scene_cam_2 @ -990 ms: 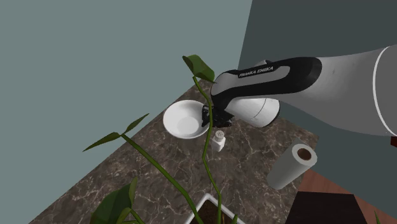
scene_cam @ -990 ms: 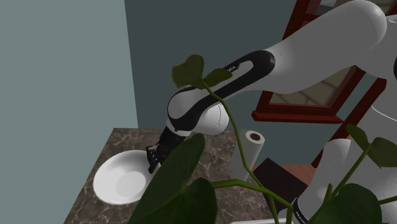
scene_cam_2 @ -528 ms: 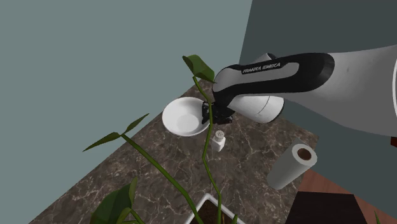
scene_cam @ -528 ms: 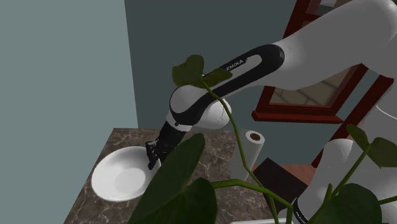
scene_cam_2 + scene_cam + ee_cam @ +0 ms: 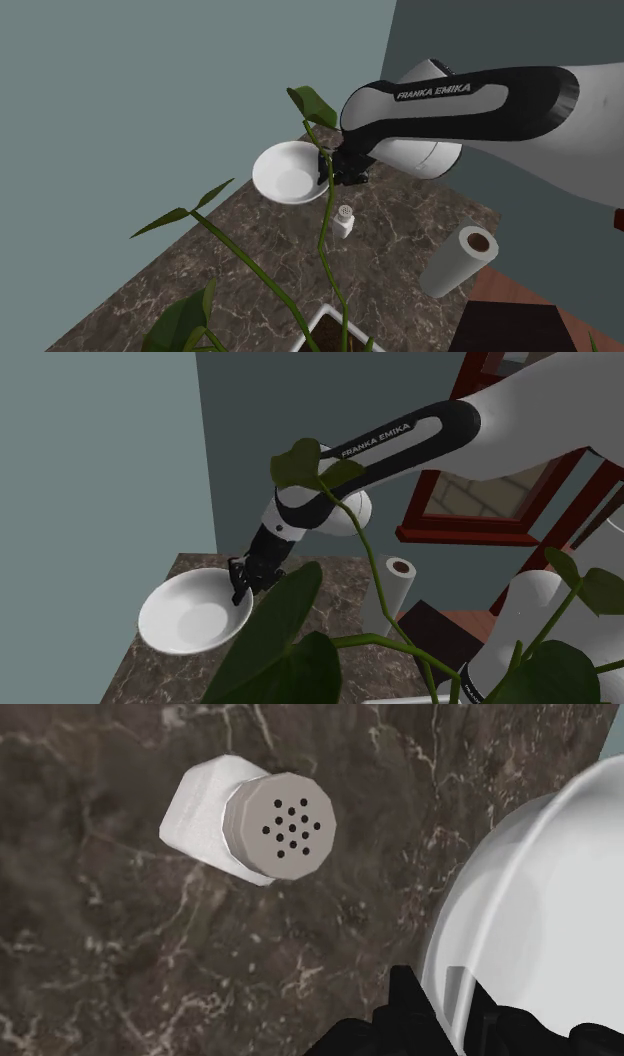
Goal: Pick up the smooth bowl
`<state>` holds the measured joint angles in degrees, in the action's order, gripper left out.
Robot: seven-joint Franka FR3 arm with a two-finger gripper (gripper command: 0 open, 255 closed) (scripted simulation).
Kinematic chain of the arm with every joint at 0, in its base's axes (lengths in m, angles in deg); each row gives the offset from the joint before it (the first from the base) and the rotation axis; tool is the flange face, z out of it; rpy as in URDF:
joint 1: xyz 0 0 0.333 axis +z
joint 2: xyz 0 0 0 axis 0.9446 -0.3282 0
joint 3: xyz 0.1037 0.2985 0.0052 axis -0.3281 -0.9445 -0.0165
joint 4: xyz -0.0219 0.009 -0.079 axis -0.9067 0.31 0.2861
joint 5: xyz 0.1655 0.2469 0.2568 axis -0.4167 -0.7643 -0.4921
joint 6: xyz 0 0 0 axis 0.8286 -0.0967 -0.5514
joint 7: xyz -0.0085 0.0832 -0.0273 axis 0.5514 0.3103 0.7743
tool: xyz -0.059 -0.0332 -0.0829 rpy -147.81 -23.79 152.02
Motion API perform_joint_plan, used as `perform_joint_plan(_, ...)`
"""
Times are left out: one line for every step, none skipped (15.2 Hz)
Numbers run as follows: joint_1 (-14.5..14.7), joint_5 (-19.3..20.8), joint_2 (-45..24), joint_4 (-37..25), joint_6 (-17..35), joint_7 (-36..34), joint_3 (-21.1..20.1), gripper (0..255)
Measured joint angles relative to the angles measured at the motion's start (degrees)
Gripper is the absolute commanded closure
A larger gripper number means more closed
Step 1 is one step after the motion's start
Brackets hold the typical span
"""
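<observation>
Gripper (image 5: 243,580) fingers clamp the white bowl (image 5: 192,617) rim, shoulder view's centre left. Bowl appears raised off the counter (image 5: 392,262); pick-up essentially complete.

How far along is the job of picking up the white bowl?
Done: the gripper is shut on the bowl at its rim. In hand: the bowl hangs tilted, clear of the marble counter. Left: probably only to hold it steady or raise it further.
</observation>
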<state>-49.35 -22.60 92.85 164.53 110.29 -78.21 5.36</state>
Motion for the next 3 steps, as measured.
perform_joint_plan(-0.1,0.5,0.6,-0.2,-0.7,-0.7,0.0,255)
perform_joint_plan(-0.2,1.0,1.0,-0.5,-1.3,-1.3,0.1,255)
perform_joint_plan(-0.2,1.2,1.2,-0.6,-1.6,-1.5,0.1,255)
